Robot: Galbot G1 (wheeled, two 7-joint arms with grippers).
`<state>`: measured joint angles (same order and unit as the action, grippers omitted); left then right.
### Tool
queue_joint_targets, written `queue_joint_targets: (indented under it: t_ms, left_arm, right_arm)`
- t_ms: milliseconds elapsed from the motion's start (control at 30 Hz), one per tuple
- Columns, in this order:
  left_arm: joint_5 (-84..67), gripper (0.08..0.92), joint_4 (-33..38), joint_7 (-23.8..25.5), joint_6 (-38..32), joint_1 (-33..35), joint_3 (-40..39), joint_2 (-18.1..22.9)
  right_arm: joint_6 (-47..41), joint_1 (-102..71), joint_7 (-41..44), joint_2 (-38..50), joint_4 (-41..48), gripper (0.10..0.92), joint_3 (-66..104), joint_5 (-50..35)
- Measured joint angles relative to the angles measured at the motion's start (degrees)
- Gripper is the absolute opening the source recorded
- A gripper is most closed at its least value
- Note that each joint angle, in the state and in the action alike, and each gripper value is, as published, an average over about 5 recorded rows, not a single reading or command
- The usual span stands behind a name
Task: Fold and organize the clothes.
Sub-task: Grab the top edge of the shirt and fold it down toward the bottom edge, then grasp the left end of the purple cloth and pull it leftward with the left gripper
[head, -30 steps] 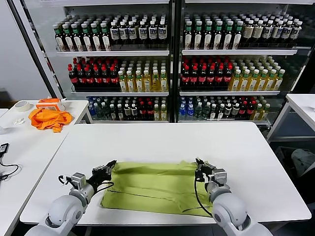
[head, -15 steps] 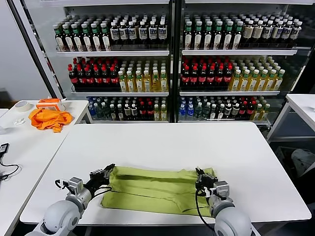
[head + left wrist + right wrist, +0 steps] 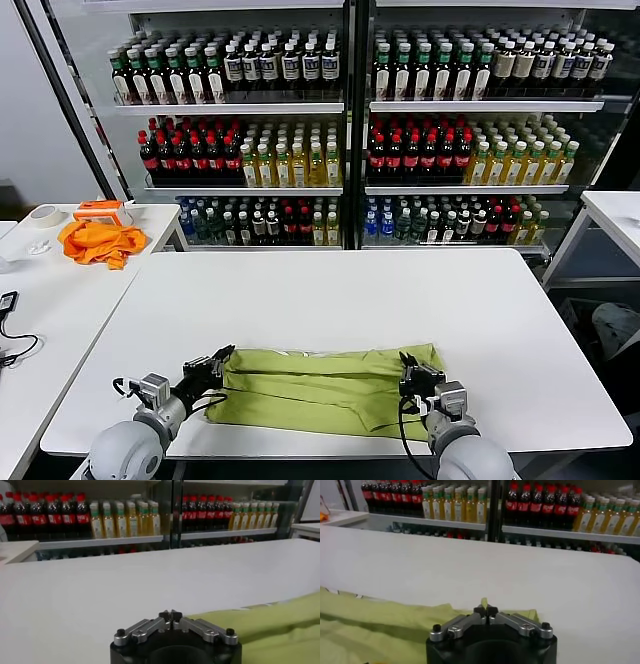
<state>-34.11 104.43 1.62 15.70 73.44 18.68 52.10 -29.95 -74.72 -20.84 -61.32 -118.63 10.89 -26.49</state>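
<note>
The clothes, a lime-green T-shirt (image 3: 320,392), lie as a long folded band near the front edge of the white table (image 3: 340,290). My left gripper (image 3: 224,354) is shut at the band's far left corner, low over the table. The left wrist view shows its tips (image 3: 170,614) pressed together, with the green fabric (image 3: 270,625) starting right beside them. My right gripper (image 3: 405,360) is shut on the far right corner. In the right wrist view a small tuft of the shirt (image 3: 370,630) pokes up between the closed tips (image 3: 485,610).
A bright orange cloth (image 3: 97,241) and a tape roll (image 3: 44,215) lie on the side table (image 3: 60,300) at the left. Glass-fronted shelves of bottles (image 3: 340,130) stand behind the table. Another white table (image 3: 615,215) stands at the right.
Both grippers have drawn back toward me, carrying the shirt's far edge over the near part. The green patch is now a narrower band.
</note>
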Motion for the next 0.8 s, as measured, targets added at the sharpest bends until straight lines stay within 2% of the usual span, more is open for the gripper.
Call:
queue_joint_targets:
  t_ms: [100,167,533,800]
  left_arm:
    - [0.6,0.095,-0.1,-0.2,0.1,0.1,-0.1,0.2]
    - [0.9,0.131,0.0,-0.4,0.3,0.2,-0.1,0.4]
    - [0.5,0.451,2.2,-2.7,1.8,1.3,1.3,1.2]
    - [-0.1,0.676,5.4,-9.9,2.8,2.9,0.1,3.5]
  right_arm:
    - [-0.2,-0.4,0.2,-0.1,0.1,0.145,0.0,0.3]
    - [-0.5,-0.8,0.4,-0.2,0.0,0.200,0.0,0.4]
    - [-1.5,-3.7,0.7,0.2,-3.4,0.503,2.1,1.4]
    - [-1.4,-6.4,2.1,0.1,-6.2,0.728,5.1,3.6]
